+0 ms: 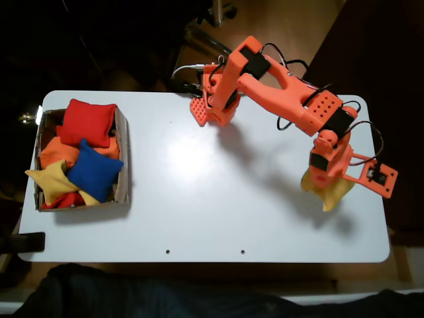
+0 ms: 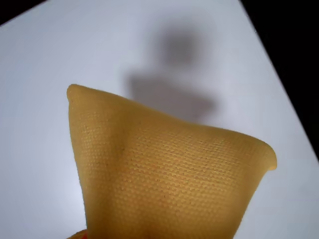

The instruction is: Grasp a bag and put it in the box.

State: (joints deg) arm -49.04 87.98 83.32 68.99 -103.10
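Setting: white tabletop [image 1: 199,199] with rounded corners, dark surroundings, wooden floor visible beyond its far edge in the fixed view.

Item 1, the arm: orange, base at the far edge of the tabletop, reaching toward the right end in the fixed view. Its jaws [image 1: 324,189] point downward, clamped on the top of the bag.

Item 2, the bag [image 1: 326,190]: golden-yellow fabric beanbag, hanging below the jaws near the right end of the tabletop. In the wrist view the bag [image 2: 164,179] sags with two corners flared outward, its shadow cast on the white surface beneath; it appears lifted clear, though contact with the tabletop cannot be ruled out.

Item 3, the box [image 1: 122,156]: brown cardboard, low walls, at the left end in the fixed view, well apart from the bag. Contents: red beanbag [image 1: 88,121], blue beanbag [image 1: 93,170], pale yellow beanbag [image 1: 50,179], orange beanbag [image 1: 58,152], heaped above the rim.

Risks, judged: the hold looks like a pinch on loose fabric, so shifting filling could slip the bag free during the long carry. The box is already heaped; a release there may roll the bag off the heap and over the low wall. A low carry could drag the bag or strike the wall.
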